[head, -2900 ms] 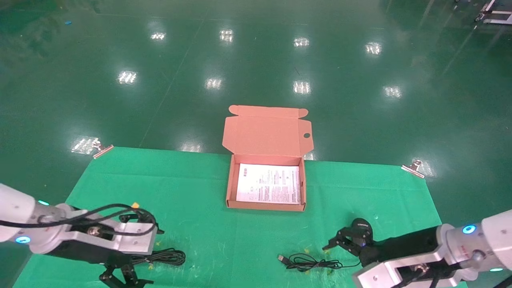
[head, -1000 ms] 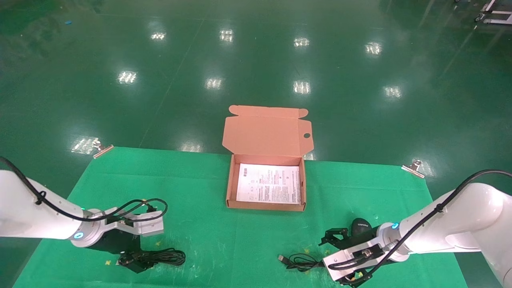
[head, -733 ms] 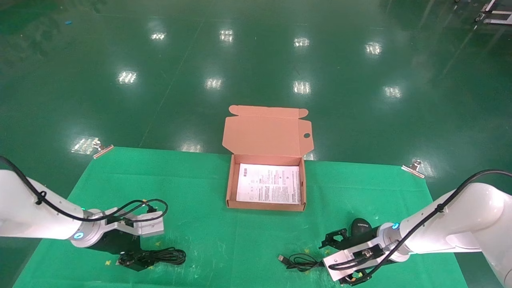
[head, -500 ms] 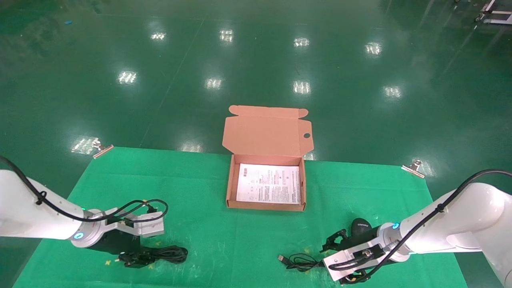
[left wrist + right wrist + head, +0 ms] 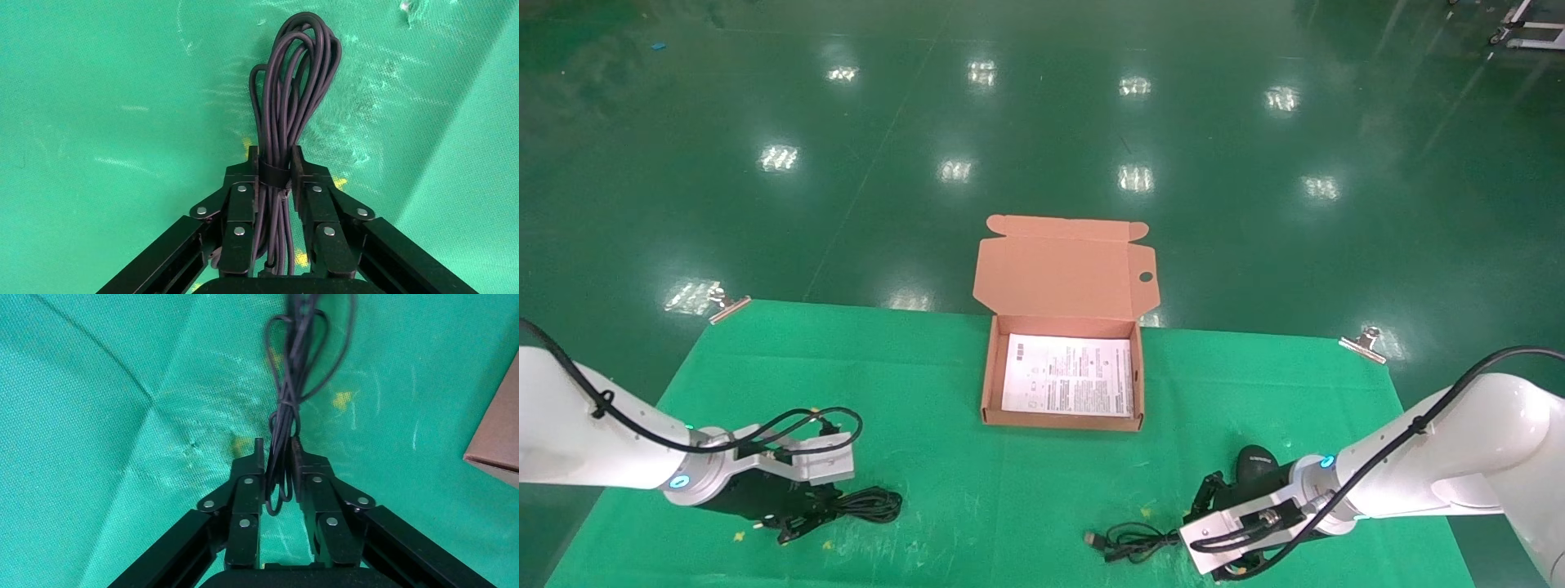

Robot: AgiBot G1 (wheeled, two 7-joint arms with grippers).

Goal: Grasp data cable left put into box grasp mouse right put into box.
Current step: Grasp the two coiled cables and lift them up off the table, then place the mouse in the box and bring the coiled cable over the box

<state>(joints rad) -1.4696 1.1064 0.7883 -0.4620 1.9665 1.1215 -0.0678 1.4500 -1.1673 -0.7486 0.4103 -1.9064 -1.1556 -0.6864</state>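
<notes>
Head view showed the box (image 5: pixel 1062 384) lying open on the green tabletop (image 5: pixel 928 384). Nearer the robot and left of the box, the left end effector (image 5: pixel 273 174) was clamped on the data cable (image 5: pixel 292 92). Right of the box, the right end effector (image 5: pixel 280 459) pinched the mouse's cord (image 5: pixel 291 373), beside the mouse (image 5: pixel 1257 464).
</notes>
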